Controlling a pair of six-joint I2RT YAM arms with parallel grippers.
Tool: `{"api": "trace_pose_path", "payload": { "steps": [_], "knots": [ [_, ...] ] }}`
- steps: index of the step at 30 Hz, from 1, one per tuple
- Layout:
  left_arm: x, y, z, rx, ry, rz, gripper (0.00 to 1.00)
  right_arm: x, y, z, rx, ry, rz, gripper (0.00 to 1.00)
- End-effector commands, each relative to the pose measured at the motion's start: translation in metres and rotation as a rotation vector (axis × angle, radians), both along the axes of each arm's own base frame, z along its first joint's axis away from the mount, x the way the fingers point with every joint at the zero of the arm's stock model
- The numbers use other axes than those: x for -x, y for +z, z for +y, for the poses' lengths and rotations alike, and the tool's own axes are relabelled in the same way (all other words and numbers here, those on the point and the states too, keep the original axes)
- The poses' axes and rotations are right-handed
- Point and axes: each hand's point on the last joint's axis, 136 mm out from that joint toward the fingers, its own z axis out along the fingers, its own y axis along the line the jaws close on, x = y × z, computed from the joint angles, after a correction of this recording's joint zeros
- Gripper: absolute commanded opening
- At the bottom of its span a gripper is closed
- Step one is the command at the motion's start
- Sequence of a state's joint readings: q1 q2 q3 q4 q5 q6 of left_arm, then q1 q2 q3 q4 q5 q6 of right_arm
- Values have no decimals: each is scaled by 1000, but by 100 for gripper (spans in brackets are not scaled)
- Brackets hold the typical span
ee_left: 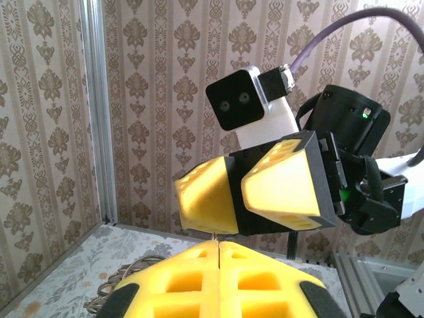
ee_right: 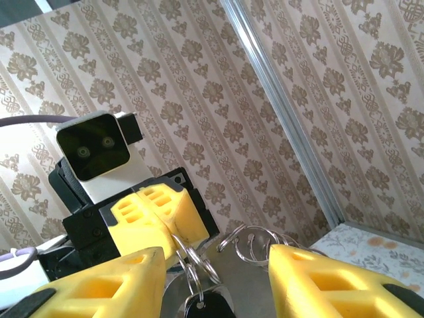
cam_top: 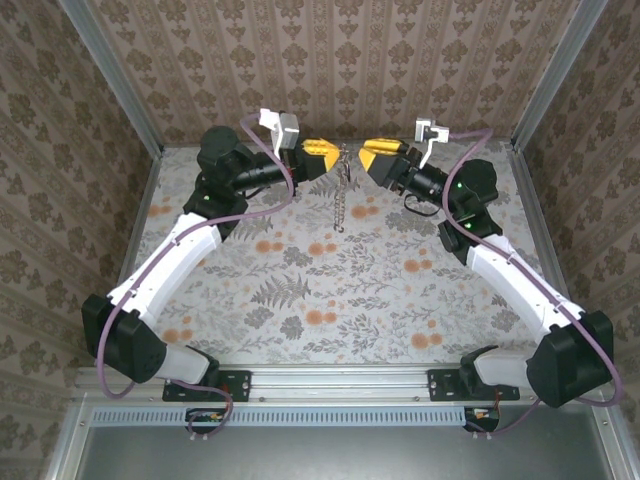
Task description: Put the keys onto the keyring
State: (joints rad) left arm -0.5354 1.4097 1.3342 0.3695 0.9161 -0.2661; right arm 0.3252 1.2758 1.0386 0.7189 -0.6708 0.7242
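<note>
Left pincer [cam_top: 330, 157] is pressed together, pinching the thin wire of the keyring [ee_right: 193, 268], which hangs in the air above the far part of the floral tabletop [cam_top: 300, 290]. Right pincer [cam_top: 366, 158] faces it closely with its fingers [ee_right: 331, 281] spread wide apart. The rings and a black-headed key [ee_right: 206, 307] lie between them, untouched by either finger.

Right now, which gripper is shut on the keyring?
The left gripper: its pads are pressed together on the wire of the keyring. The right gripper is wide open, with a black key head hanging in its gap.
</note>
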Motion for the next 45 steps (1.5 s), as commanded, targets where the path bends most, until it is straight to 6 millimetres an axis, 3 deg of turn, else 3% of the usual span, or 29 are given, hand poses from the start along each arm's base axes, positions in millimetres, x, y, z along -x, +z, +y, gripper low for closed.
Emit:
{"api": "trace_pose_path", "payload": {
  "steps": [1, 8, 19, 22, 23, 45],
  "knots": [
    [-5, 12, 3, 63, 0, 7, 0, 4, 10, -2, -45, 20, -36, 46],
    [-19, 11, 6, 109, 8, 78, 0, 2, 11, -1, -90, 43, -22, 47],
    [-25, 13, 6, 145, 2, 116, 0, -10, -3, 3, -140, 76, 39, 47],
    [-25, 13, 5, 148, -1, 122, 0, -8, 1, 3, -156, 91, 33, 47],
    [-26, 14, 5, 148, -1, 121, 0, -16, -8, 6, -152, 93, 56, 47],
    [-27, 11, 1, 146, -10, 131, 0, -12, 3, 27, -154, 160, 31, 45]
  ]
}}
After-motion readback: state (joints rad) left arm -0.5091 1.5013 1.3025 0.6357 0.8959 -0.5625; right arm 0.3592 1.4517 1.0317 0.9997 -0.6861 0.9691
